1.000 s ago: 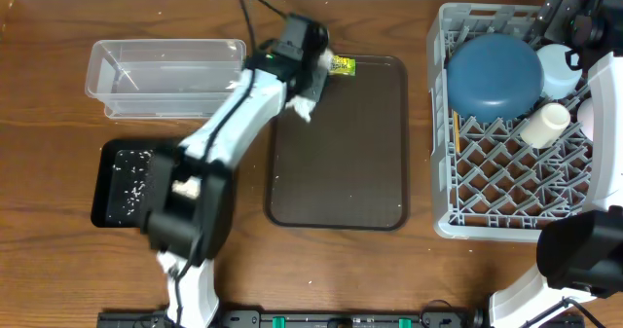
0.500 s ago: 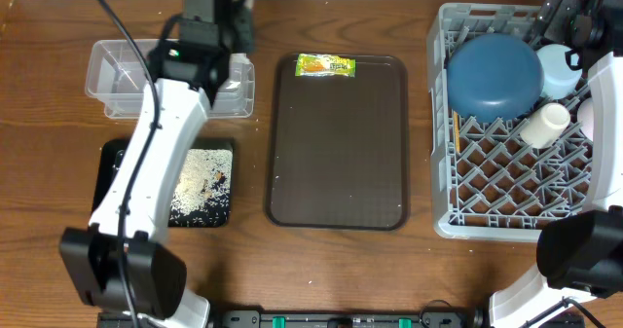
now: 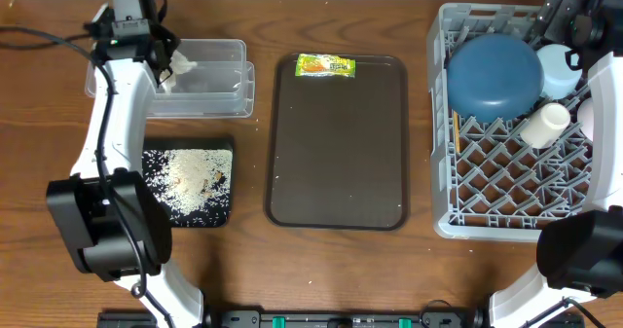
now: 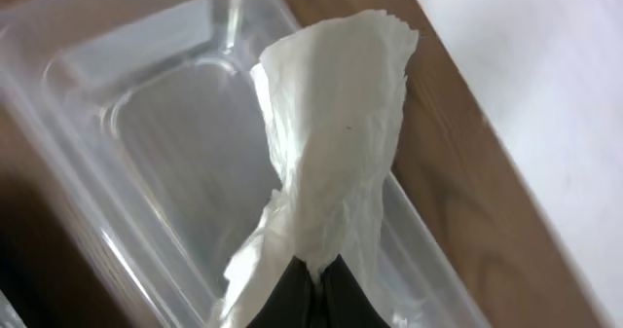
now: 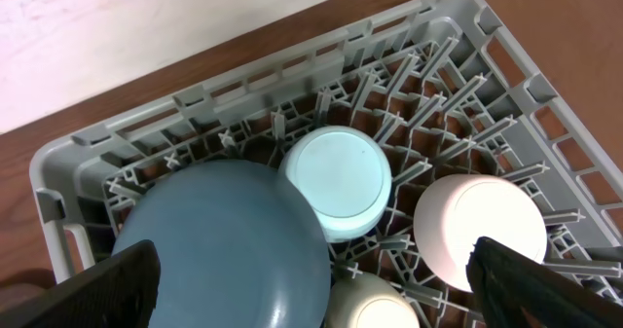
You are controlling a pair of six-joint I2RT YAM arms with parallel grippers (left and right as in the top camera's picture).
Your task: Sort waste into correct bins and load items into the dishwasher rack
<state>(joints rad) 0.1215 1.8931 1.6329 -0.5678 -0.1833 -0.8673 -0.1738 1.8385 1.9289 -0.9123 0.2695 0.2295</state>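
pinching a crumpled white napkin (image 4: 331, 153), the left gripper (image 4: 313, 284) is closed tight on one end of the paper, and the rest of the sheet reaches out from the tips over the clear tub (image 4: 146, 163). from overhead the napkin sits above the tub's left end, at the far left of the table (image 3: 29, 192). whether it touches the tub floor is hard to judge. just in front of the tub lies the black tray (image 3: 222, 214), spread with white rice crumbs (image 3: 185, 177). the yellow-green wrapper (image 3: 326, 66) lies at the far edge of the brown tray (image 3: 336, 163). the right gripper (image 5: 311, 265) is spread wide, holding nothing, above the grey rack (image 3: 506, 187). the rack holds the dark-blue plate (image 3: 494, 75), light-blue bowl (image 5: 341, 182), pink bowl (image 5: 480, 226) and white cup (image 3: 543, 124).
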